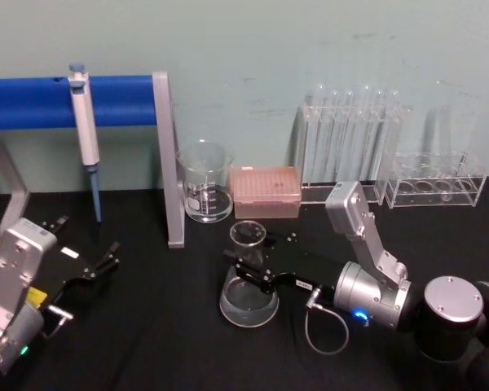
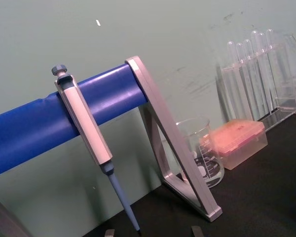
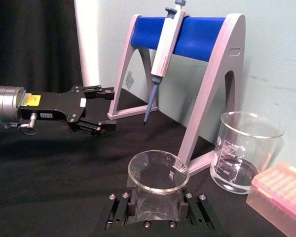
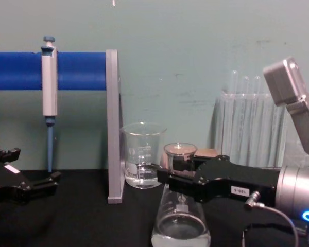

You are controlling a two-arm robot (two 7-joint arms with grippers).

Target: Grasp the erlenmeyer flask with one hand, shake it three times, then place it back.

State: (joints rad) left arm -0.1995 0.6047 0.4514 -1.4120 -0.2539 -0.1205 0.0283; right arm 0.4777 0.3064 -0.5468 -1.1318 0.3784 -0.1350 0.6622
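Flask (image 1: 248, 308): glass, apparently held upright just above the black table (image 1: 155, 342), just in front of the beaker (image 1: 205, 194).
Right gripper (image 1: 246, 272): reaching in level from the right, jaws narrowed and clamping the flask's neck below the rim, probably leaving the wide base hanging free for shaking.
Left gripper (image 1: 107, 259): resting at the table's left, jaws gaping, holding nothing.

The right gripper (image 4: 170, 177) grips the neck of the flask (image 4: 179, 226); the flask is upright, with the beaker (image 4: 141, 157) behind it. The left gripper (image 4: 31, 167) sits spread at lower left.
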